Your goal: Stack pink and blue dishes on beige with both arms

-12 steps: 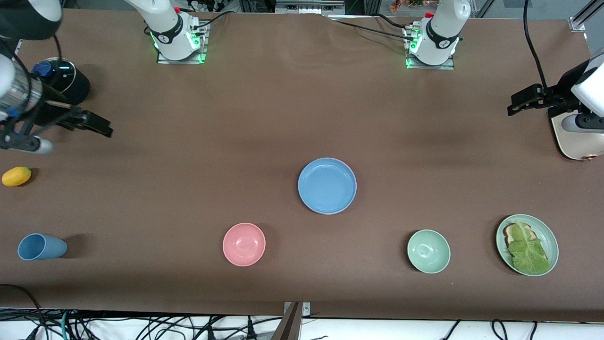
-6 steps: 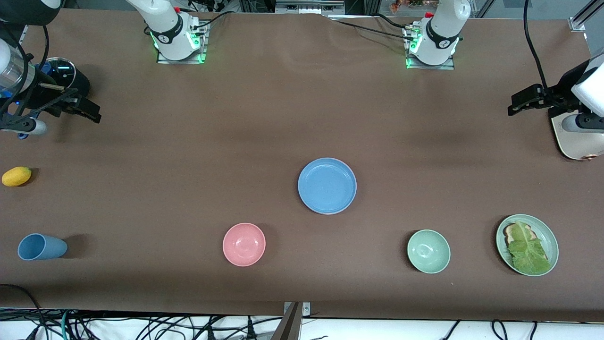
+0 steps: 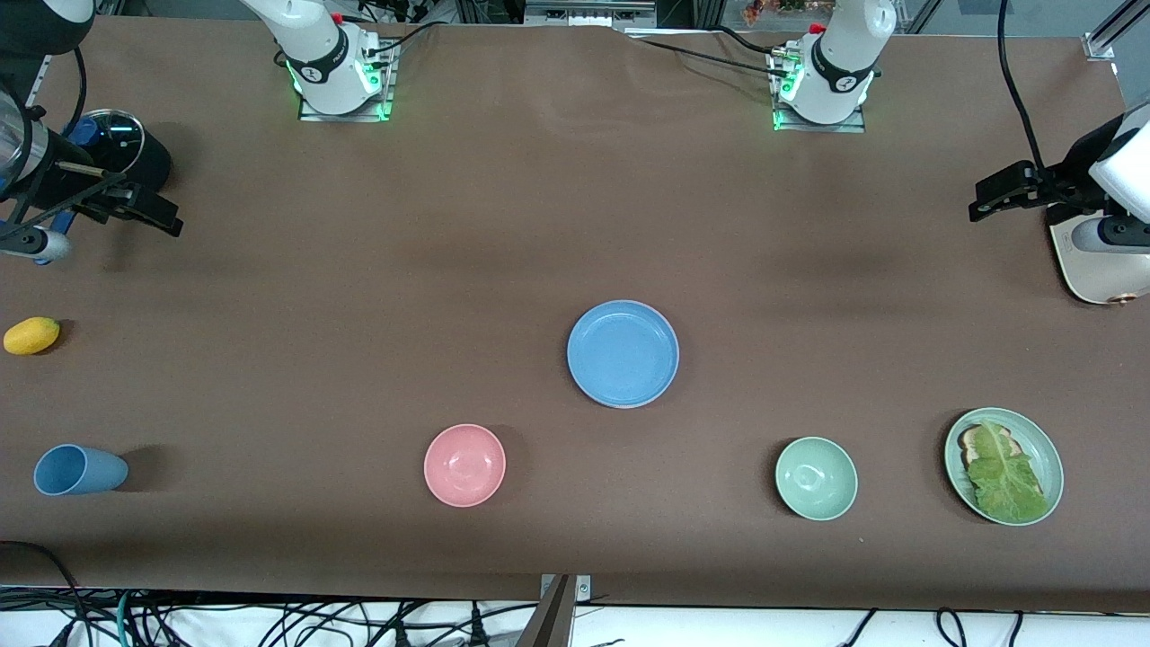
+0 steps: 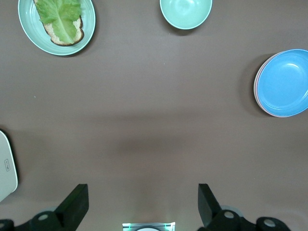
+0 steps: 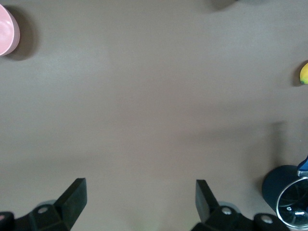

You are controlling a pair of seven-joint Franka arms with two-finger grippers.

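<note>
Both arms are drawn out to the ends of the surface (image 3: 377, 270), high above it. The right arm rises from its base and arches out past the picture's edge; its pincer (image 3: 144, 208) hangs over the right arm's end of the surface, just beside a dark round pot with a glass lid (image 3: 126, 153), fingers spread wide and holding nothing, as the right wrist view also shows (image 5: 139, 202). The left arm does the same at its end, its pincer (image 3: 1002, 190) over bare surface next to a cream toaster (image 3: 1092, 270), fingers wide apart and empty, seen too in the left wrist view (image 4: 143, 204). The blue plate (image 3: 623, 353) sits near the middle of the surface on top of the stack; in the left wrist view a thin pink rim (image 4: 258, 96) peeps out from under it, and a pale edge below that may be the beige plate, though I cannot tell for sure. Nearer the front camera lie a pink bowl (image 3: 464, 465), a green bowl (image 3: 816, 478) and a green plate with toast and lettuce (image 3: 1004, 465). Toward the right arm's end are a lemon (image 3: 31, 335) and a blue cup (image 3: 79, 470) on its side. No writing can be read anywhere.
</note>
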